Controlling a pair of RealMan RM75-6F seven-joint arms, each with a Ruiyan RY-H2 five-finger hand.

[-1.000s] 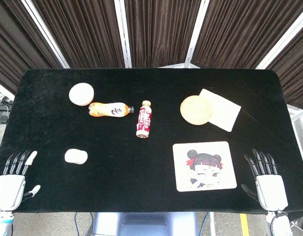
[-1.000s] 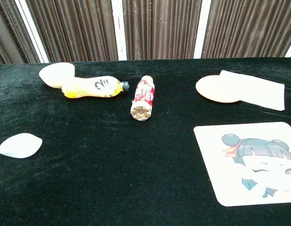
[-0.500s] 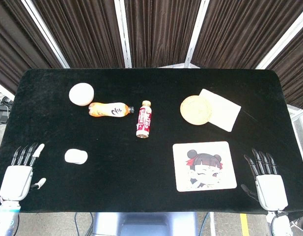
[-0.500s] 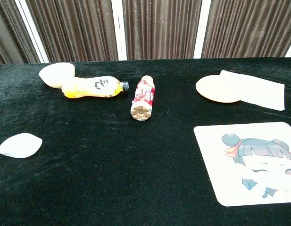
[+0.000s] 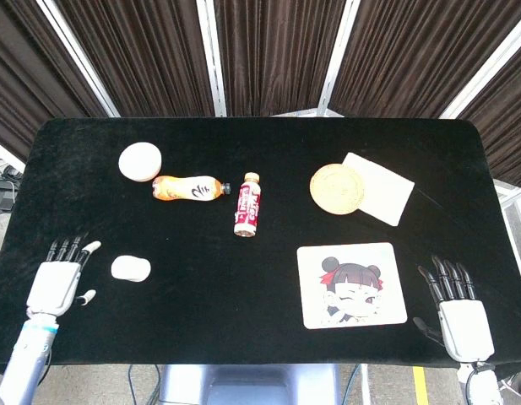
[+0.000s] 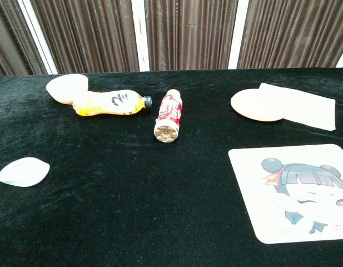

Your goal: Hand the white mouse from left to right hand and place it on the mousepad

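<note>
Black velvet-like cloth covers the bench (image 5: 268, 169), which fills most of the head view, with dark pleated curtains (image 5: 277, 51) hanging behind it. On the right half near the front edge lies the mousepad (image 5: 351, 284), a pale square printed with a cartoon girl's face, flat and bare. Behind it, toward the far right, a white napkin (image 5: 380, 187) lies flat with a round tan disc (image 5: 336, 187) overlapping its left edge. Left of centre, an orange drink bottle (image 5: 187, 188) lies on its side, cap toward a smaller red-and-white bottle (image 5: 247, 205), also lying down and just beside it. A pale round object (image 5: 140, 160) sits touching the orange bottle's far end. The left robot hand (image 5: 60, 278) hovers over the front left of the bench, fingers apart and extended, holding nothing, just beside the white mouse (image 5: 130, 268) but not touching it. The right robot hand (image 5: 457, 305) hovers above the front right corner, fingers spread and holding nothing, near the mousepad's right edge. The white mouse lies on the cloth at the left front, well apart from the mousepad; the chest view shows it alone near the left border.
</note>
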